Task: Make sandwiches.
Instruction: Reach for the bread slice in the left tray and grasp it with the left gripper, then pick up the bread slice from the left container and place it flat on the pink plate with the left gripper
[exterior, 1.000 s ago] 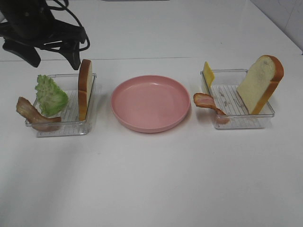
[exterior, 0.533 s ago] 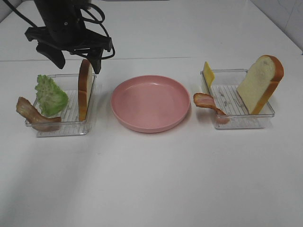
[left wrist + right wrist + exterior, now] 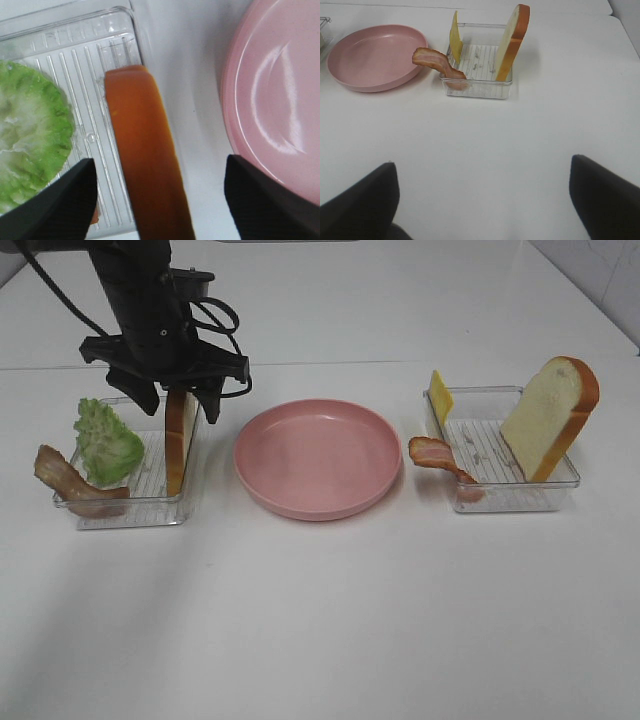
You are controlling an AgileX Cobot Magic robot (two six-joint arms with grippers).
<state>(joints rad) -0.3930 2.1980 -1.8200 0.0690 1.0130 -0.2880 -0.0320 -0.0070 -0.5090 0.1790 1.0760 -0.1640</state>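
Nearest, the bare white bench point(image 3: 320, 640) is seen, smooth and matte. The R pincer point(image 3: 482, 200) shows only in its own wrist view. Its two dark, rough-textured fingers point(image 3: 360, 205) are spread wide, holding nothing, w/ bare bench btw them.

Mid-bench, a row is laid out, and the sandwich parts are kept apart in two trays.

- **L side:** A clear ribbed plastic tray point(image 3: 130, 512) is set here. A wavy reddish-brown bacon strip point(image 3: 65, 478) is draped over its near outer corner. A crinkled green lettuce leaf point(image 3: 107, 443) is propped inside. A bread slice point(image 3: 178, 445), white-faced w/ orange-brown crust, is stood on edge along the wall next to the plate.
- **Centre:** A round pink plate point(image 3: 318, 458) is placed here, glossy and shallow-rimmed.
- **R side:** A 2nd tray point(image 3: 510, 500), clear too, is set here. A 2nd bacon strip point(image 3: 440, 460) is hung over its near corner toward the plate. A thin yellow cheese slice point(image 3: 439, 397) is leaned upright at the far corner. A thick 2nd bread slice point(image 3: 550, 418) is tilted against the outer side.

Farthest, the L pincer point(image 3: 181, 405) is held over the first bread slice, its fingers set wide to either side of the crust. In the L wrist view a gap is seen on each side, so the crust is not touched.
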